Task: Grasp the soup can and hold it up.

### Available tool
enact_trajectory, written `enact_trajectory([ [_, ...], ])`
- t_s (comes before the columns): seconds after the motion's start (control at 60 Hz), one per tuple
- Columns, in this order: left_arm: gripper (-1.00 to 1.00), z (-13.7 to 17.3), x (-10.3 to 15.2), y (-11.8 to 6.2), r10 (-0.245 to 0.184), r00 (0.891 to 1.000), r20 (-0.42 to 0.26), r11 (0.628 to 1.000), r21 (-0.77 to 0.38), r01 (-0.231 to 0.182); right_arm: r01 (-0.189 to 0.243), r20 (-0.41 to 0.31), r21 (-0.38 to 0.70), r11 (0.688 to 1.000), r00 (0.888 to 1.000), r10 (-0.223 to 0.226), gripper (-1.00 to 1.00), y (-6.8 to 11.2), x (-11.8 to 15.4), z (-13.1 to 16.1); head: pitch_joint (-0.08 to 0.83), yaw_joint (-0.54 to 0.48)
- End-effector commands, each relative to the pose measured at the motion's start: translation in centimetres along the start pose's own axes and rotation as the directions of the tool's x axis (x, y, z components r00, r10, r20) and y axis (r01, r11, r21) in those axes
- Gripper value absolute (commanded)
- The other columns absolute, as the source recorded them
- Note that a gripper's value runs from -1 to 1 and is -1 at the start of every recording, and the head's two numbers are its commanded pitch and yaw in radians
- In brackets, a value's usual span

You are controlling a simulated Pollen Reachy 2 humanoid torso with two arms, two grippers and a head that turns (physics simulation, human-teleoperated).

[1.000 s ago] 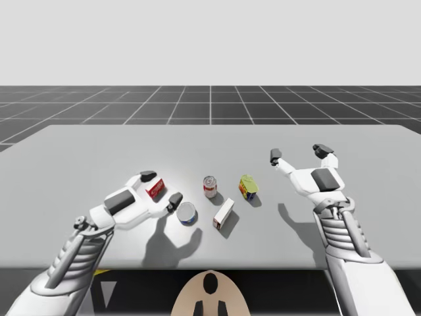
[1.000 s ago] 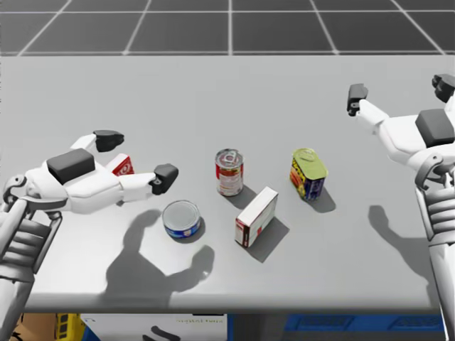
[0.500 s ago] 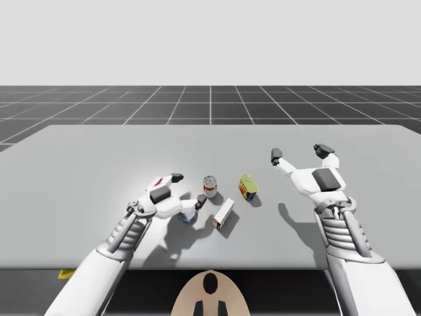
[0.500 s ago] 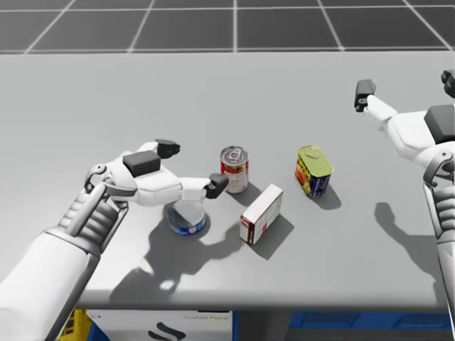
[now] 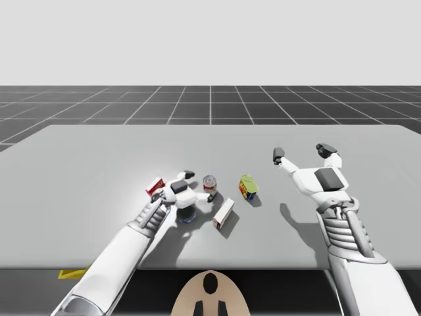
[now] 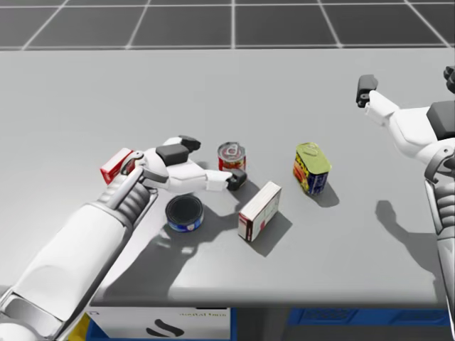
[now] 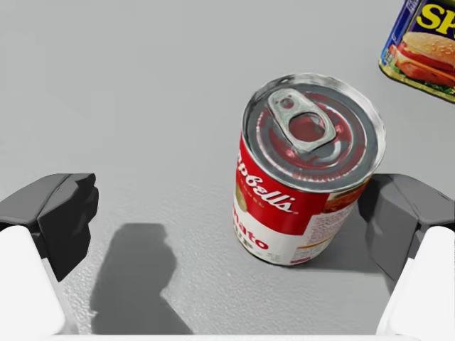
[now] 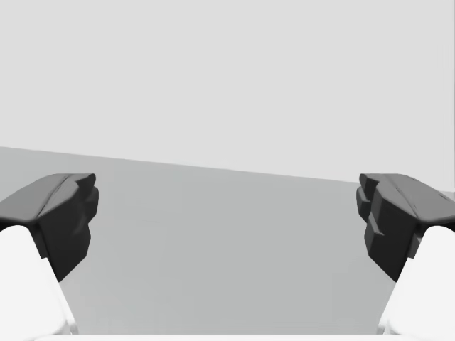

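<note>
The high view looks down from above the near edge across the flat grey table, and the head view looks down more steeply from closer; both share the upright red-and-white metal soup can. The left wrist view sits very near that can, while the right wrist view faces out over the tabletop, seemingly toward its far edge.

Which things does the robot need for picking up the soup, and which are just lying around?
For the job: soup can; left gripper, open around it.
Just lying about: blue can; white box; yellow can; red box; right gripper, open, off to the side.
</note>
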Motion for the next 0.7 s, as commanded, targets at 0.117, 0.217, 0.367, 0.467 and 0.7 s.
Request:
enact_trajectory([
  [0.117, -1.0, -3.4, -0.3, -1.5, 0.039, 0.999, -0.004, 0.999, -0.024, -0.039, 0.005, 0.005, -0.003, 1.0, 1.0, -0.005, -1.0, -0.2, 0.1, 0.0, 0.649, 0.01],
  [0.217, -1.0, -3.8, 0.0, -2.0, 0.038, 0.999, 0.0, 0.999, -0.038, -0.038, 0.006, 0.007, -0.003, 1.0, 1.0, -0.006, -1.0, -0.3, 0.1, 0.0, 0.647, 0.02],
  [0.367, -1.0, -4.2, 0.5, -3.4, 0.029, 0.999, 0.014, 0.997, -0.071, -0.028, 0.007, 0.007, -0.003, 1.0, 1.0, -0.007, -1.0, -0.4, 0.2, 0.0, 0.643, 0.02],
  [0.467, -0.86, -4.4, 0.9, -4.0, 0.033, 0.999, 0.029, 0.996, -0.084, -0.03, 0.008, 0.008, -0.003, 1.0, 1.0, -0.008, -1.0, -0.4, 0.2, 0.0, 0.641, 0.02],
  [0.7, 0.95, -4.4, 0.8, -4.5, 0.029, 0.999, 0.04, 0.995, -0.099, -0.025, 0.011, 0.012, -0.004, 1.0, 1.0, -0.011, -1.0, -0.5, 0.3, -0.1, 0.637, 0.03],
])
